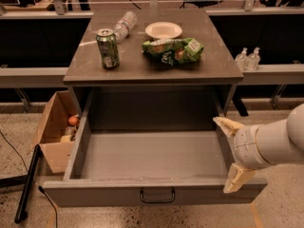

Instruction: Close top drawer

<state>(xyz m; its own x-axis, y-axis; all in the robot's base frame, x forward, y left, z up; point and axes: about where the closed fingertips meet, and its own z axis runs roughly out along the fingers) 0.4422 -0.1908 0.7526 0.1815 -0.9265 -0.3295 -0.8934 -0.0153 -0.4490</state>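
Observation:
The top drawer (152, 156) is pulled far out of the grey cabinet, a wide, deep, empty grey box. Its flat front (95, 194) faces me along the bottom of the view, with a small dark pull handle (157, 195) at its centre. My gripper (231, 153) comes in from the right on a white arm. Its two cream fingers (236, 178) are spread apart, one above the drawer's right wall and one at the right end of the front. It holds nothing.
On the cabinet top (85, 70) stand a green can (108, 48), a lying plastic bottle (123, 26), a white bowl (163, 30) and a green chip bag (172, 51). A cardboard box (56, 127) sits on the floor at left, beside a black pole (26, 184). Two small bottles (248, 59) stand at right.

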